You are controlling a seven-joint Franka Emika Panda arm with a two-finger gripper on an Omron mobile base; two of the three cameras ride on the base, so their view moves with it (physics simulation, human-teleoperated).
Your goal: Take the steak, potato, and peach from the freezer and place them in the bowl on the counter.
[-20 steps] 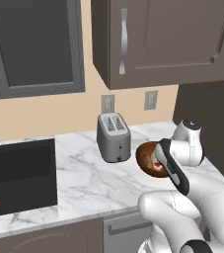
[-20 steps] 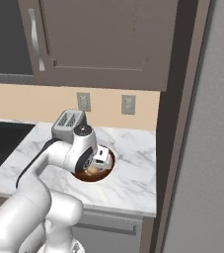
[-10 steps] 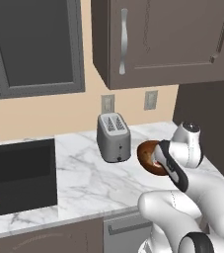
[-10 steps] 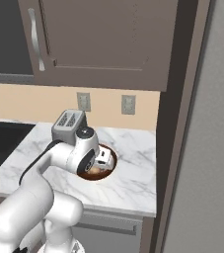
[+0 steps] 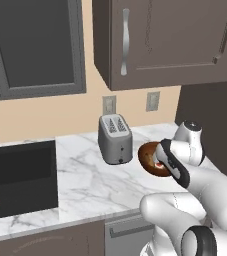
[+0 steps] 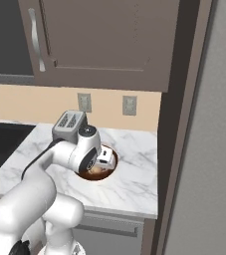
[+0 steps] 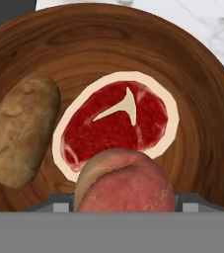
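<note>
The hand [image 7: 126,210] is hovering right over the bowl [image 7: 197,99], and it is clamping the peach [image 7: 126,183] between its two sides, the red-orange ball bulging up at the bottom of the hand view. Below it the steak [image 7: 116,123] is lying flat in the middle of the bowl, white bone mark showing, pale fat rim all round. The potato [image 7: 22,131] is resting beside the steak on the bowl's sloping wall, just touching or nearly touching the steak's rim. The peach is overlapping the near edge of the steak in this view; whether it is touching the meat I cannot tell.

From the left base view the arm is bending over the counter [image 5: 85,175], its wrist covering part of the bowl [image 5: 147,157], which is sitting just beside the toaster [image 5: 115,139]. The black sink [image 5: 17,177] is lying well to the left. From the right base view the bowl [image 6: 109,167] is peeking out behind the wrist, on the counter [image 6: 134,174], with the toaster [image 6: 68,124] just behind.
</note>
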